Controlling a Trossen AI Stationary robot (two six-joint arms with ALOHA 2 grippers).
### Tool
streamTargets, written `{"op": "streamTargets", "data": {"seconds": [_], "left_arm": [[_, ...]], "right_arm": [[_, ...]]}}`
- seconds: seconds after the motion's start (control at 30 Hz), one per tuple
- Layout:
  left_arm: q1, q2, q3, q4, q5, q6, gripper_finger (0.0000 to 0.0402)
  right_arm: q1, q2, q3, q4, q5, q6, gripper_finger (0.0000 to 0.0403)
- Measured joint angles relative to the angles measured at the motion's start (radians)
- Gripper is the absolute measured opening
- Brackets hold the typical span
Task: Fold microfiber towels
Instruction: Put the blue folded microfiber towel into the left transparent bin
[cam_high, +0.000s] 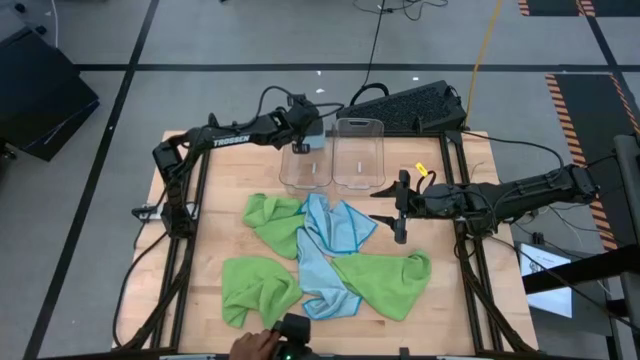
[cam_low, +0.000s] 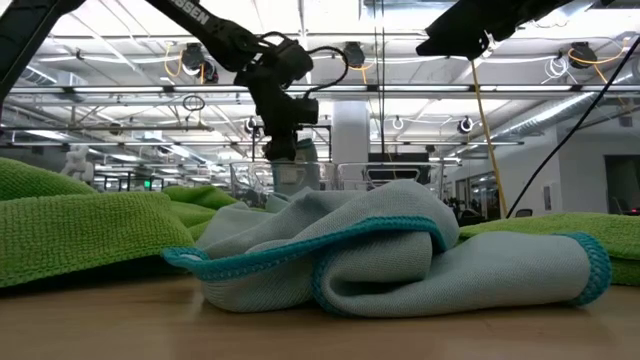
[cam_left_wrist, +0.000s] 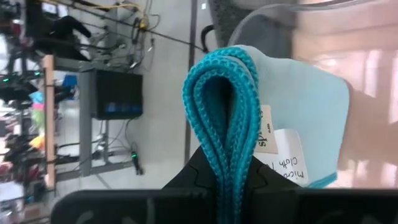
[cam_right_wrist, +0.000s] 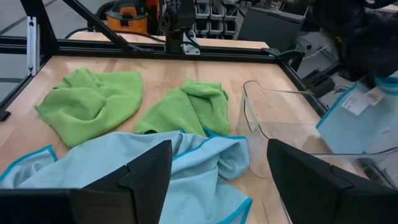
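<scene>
My left gripper (cam_high: 305, 143) is shut on a folded light blue microfiber towel (cam_left_wrist: 298, 118) over the left of two clear bins (cam_high: 305, 172) at the far middle of the table. In the right wrist view the towel (cam_right_wrist: 351, 127) shows behind that bin's clear wall (cam_right_wrist: 280, 124). Several loose towels lie crumpled on the table: green (cam_high: 272, 220), blue (cam_high: 335, 225), blue (cam_high: 322, 282), green (cam_high: 258, 288), green (cam_high: 385, 280). My right gripper (cam_high: 400, 208) hovers open beside them, near the table's right side, holding nothing. My left gripper pinches the folded towel's teal hemmed edge (cam_left_wrist: 229, 163) between its two fingers, several layers together. The fingers slant downward from the table's left side. The towel hangs beyond the fingers, lifted clear of the table, its lower part inside the bin's walls.
The second clear bin (cam_high: 360, 155) stands right of the first. A black speckled case with a handle lies at the table's far edge. A person's hand (cam_high: 255, 345) shows at the near edge. Black frame rails run along the left and right sides.
</scene>
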Motion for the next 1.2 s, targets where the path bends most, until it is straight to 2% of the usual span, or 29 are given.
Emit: {"op": "streamTargets", "data": {"seconds": [0.27,0.57,0.73,1.03,1.2], "left_arm": [[-0.038,0.001,-0.079,-0.046,-0.002,-0.004,0.0012],[-0.111,0.002,-0.081,-0.100,-0.003,-0.024,0.0022],[-0.151,-0.011,-0.081,-0.114,-0.004,-0.032,0.0012],[-0.194,-0.023,-0.080,-0.226,0.027,-0.072,0.0022],[-0.198,-0.022,-0.080,-0.247,0.085,-0.103,0.0015]], "right_arm": [[0.000,0.000,0.000,0.000,0.000,0.000,0.0253],[0.000,0.000,0.000,0.000,0.000,0.000,0.0253],[0.000,0.000,0.000,0.000,0.000,0.000,0.0253],[0.000,0.000,0.000,-0.001,-0.001,-0.002,0.0253],[0.000,0.000,0.000,0.000,0.000,-0.003,0.0253]]}}
